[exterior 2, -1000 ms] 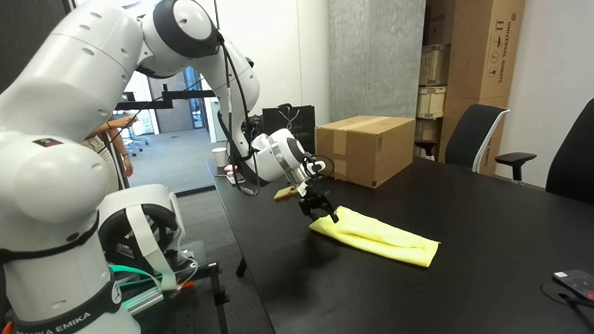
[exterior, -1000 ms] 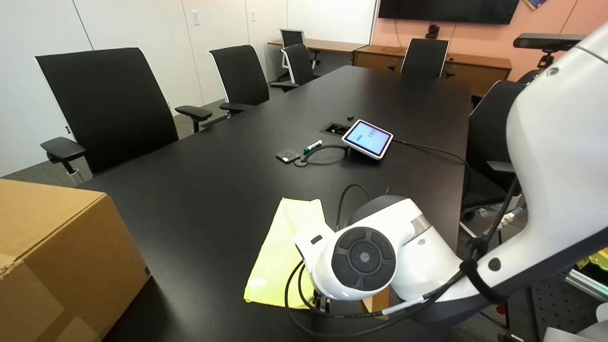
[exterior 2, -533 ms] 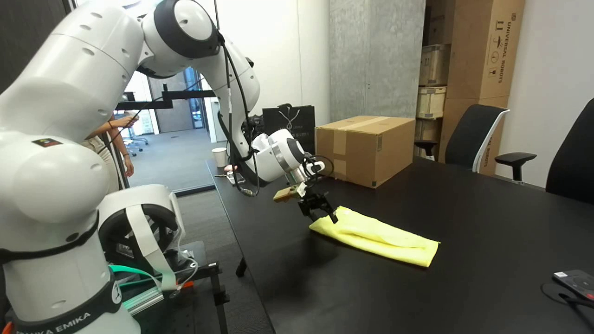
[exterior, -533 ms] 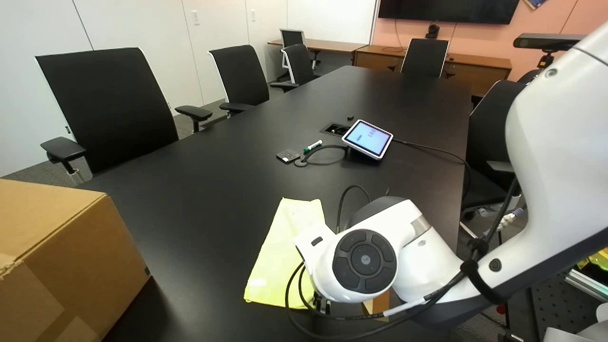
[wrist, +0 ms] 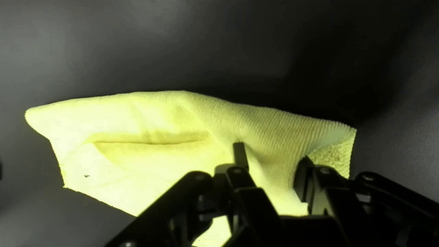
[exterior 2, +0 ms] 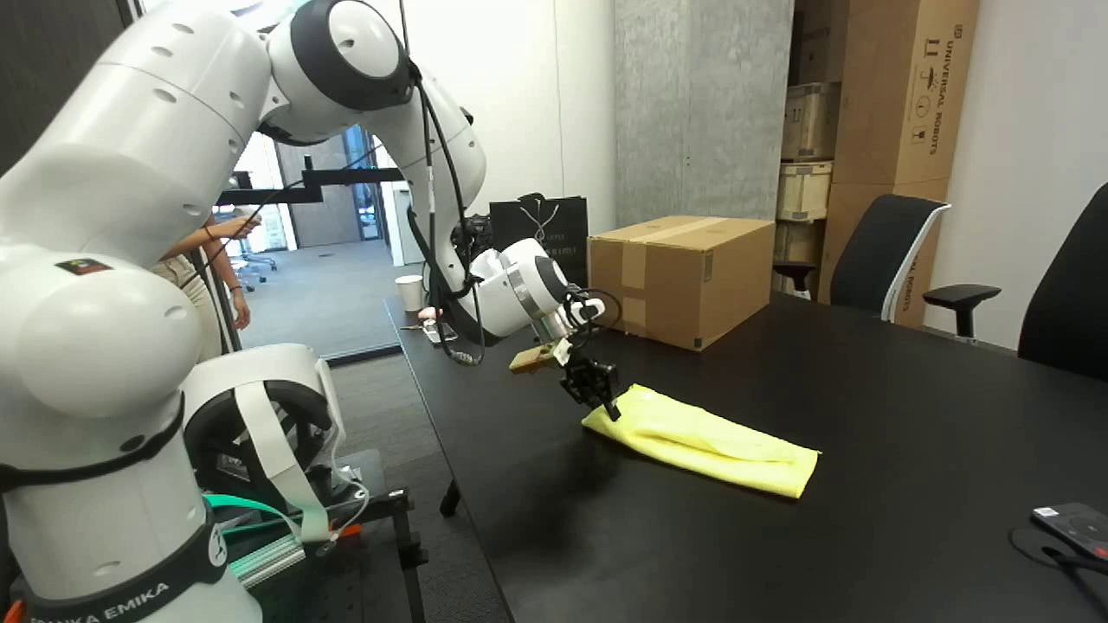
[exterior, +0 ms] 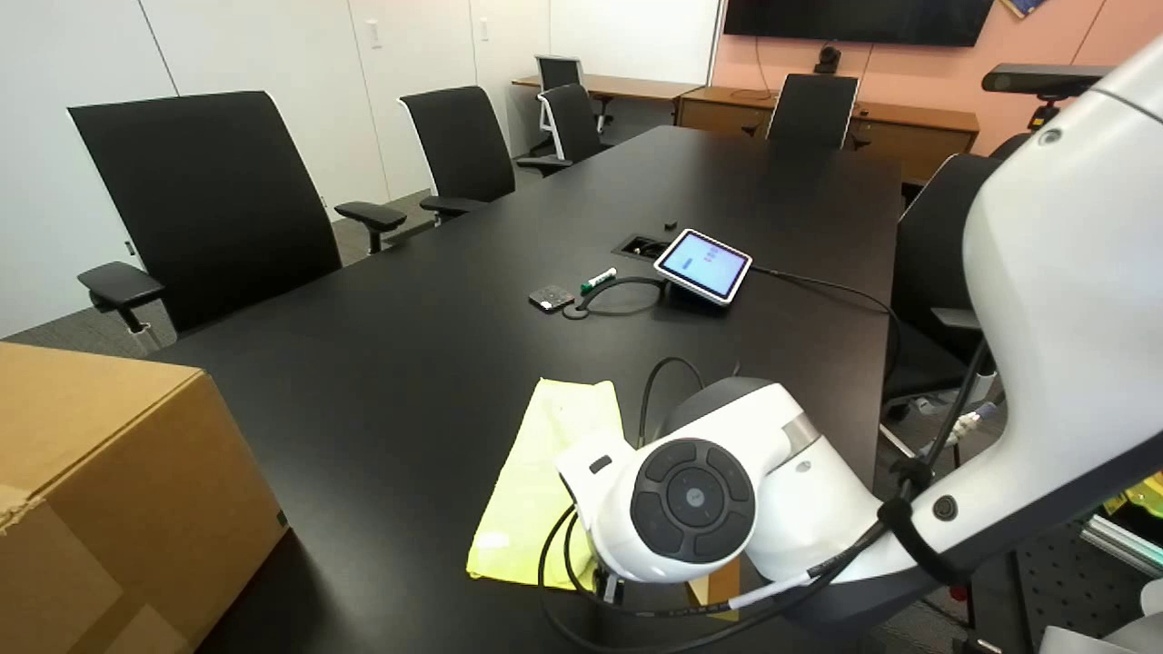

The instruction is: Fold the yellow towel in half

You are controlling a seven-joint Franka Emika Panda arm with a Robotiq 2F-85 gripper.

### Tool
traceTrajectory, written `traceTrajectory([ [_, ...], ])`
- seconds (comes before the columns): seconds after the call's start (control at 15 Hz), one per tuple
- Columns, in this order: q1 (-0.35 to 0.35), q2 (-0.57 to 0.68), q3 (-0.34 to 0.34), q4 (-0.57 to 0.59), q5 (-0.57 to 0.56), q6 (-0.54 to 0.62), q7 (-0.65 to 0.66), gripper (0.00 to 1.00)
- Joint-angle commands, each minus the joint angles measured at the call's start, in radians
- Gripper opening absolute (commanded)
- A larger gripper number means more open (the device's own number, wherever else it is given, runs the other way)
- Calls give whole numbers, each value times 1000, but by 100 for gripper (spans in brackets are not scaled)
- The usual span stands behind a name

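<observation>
The yellow towel [exterior: 536, 495] lies lengthwise on the black table, rumpled along its middle, in both exterior views. At its end nearest the robot, my gripper [wrist: 272, 152] reaches down over the cloth, its jaws partly drawn in but still apart. In the wrist view the left finger [wrist: 240, 156] rests against the towel [wrist: 137, 164]; the cloth runs across the gap to the right finger, where its upper layer bends up. A rougher face of the cloth shows beyond that finger. Whether the fingertips touch the table is hidden. The wrist covers the gripper's fingers in an exterior view [exterior: 609, 581].
A large cardboard box [exterior 2: 679, 281] stands on the table behind the towel. Farther along the table are a tablet [exterior: 704, 265], a green marker [exterior: 598, 280] and a small dark square [exterior: 551, 298]. A white cup [exterior 2: 409, 292] and a black bag [exterior 2: 541, 234] are near the table's end.
My gripper's jaws have come closer together, and the fingertip seen from outside has shifted inward and slightly down. The towel's near corner has drawn in a little. The arm has barely moved.
</observation>
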Motion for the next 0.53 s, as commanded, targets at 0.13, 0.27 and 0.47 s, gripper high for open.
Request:
traceTrajectory([
  [0.13, -26, -3, 21, 30, -30, -11, 23, 5],
  [0.27, -24, -2, 18, 43, -34, -9, 27, 7],
  [0.47, -24, 3, 19, 75, -38, -6, 23, 9],
])
